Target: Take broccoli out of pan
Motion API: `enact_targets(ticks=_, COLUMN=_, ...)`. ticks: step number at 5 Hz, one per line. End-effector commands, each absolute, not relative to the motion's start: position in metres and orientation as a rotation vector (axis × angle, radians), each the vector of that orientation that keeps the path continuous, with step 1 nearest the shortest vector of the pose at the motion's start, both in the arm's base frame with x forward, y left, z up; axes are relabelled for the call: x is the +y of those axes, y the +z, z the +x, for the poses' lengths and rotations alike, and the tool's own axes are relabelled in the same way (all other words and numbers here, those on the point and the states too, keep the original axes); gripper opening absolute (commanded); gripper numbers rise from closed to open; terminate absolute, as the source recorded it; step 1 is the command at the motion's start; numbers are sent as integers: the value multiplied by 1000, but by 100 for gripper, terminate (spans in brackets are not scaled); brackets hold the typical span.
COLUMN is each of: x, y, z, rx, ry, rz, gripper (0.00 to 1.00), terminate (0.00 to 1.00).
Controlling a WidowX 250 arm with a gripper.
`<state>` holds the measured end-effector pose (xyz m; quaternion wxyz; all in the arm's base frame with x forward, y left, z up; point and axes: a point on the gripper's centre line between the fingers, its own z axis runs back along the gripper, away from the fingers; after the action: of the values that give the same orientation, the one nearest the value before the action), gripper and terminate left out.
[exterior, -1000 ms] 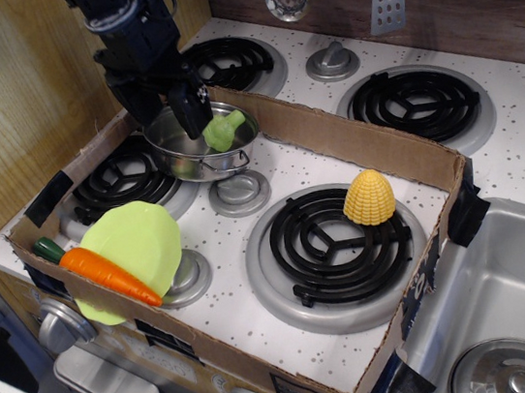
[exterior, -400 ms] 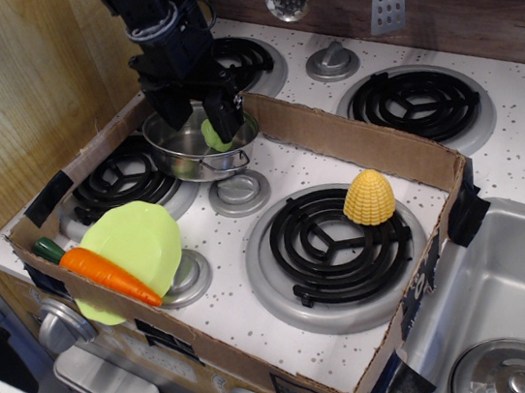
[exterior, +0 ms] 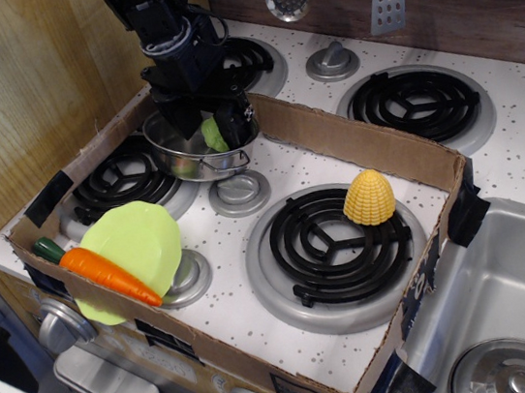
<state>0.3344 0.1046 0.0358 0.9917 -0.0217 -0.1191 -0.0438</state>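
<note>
The pale-green broccoli (exterior: 212,135) lies inside the shiny steel pan (exterior: 182,162), which stands on the back left burner inside the cardboard tray. My black gripper (exterior: 207,129) reaches down into the pan from above. Its jaws are open and stand one on each side of the broccoli, the left finger (exterior: 181,130) over the pan's middle and the right finger (exterior: 235,122) at the pan's right rim. The fingers hide most of the broccoli. I cannot tell whether they touch it.
A cardboard tray wall (exterior: 362,140) runs just behind and to the right of the pan. A lime-green plate (exterior: 137,241) and an orange carrot (exterior: 109,275) lie at the front left. A yellow corn (exterior: 368,197) sits on the right burner. A sink (exterior: 520,287) is at the right.
My gripper has moved right and down, from the pan's left rim to directly over the pan, and its open fingers now flank the broccoli. The broccoli and pan have not moved.
</note>
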Motion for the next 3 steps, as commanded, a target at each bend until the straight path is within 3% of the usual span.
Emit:
enact_targets(ticks=1, x=109, y=39, z=346, rx=-275, ry=-100, rz=-35, gripper=100, terminate=0)
enact_targets(ticks=2, x=111, y=40, z=355, rx=-269, ry=-107, rz=-32, gripper=100, terminate=0)
enact_targets(ticks=3, x=111, y=42, z=360, rx=-266, ry=-117, rz=-30, gripper=0, terminate=0)
